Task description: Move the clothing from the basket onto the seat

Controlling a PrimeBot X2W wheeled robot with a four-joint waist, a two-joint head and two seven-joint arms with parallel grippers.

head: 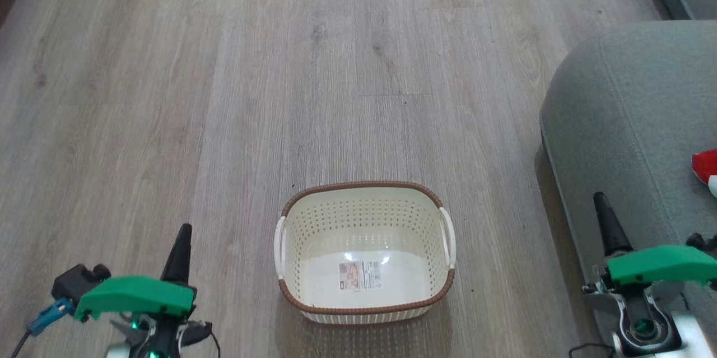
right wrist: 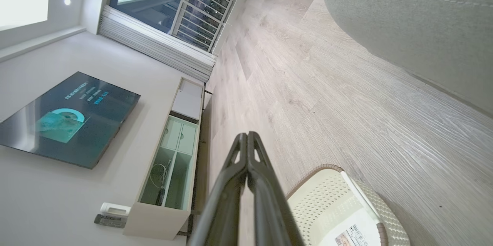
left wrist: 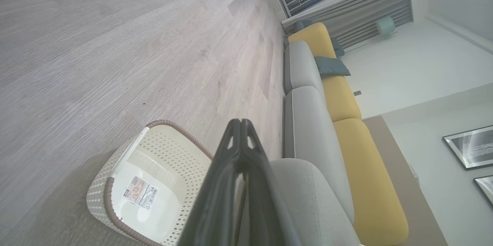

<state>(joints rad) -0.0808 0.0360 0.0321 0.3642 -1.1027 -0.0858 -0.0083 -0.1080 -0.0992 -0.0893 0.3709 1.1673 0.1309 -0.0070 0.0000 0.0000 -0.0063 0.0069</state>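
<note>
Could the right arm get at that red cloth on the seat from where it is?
Probably yes. The right gripper hangs at the edge of the seat, and the clothing lies on the seat just to its right, nothing between. The gripper is shut and would have to open first.

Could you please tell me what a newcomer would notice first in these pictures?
First, the empty cream basket on the wood floor, low in the middle of the head view. Next, a bit of red clothing on the grey-green seat at the right edge. The left end effector and right end effector flank the basket, both shut and holding nothing.
</note>
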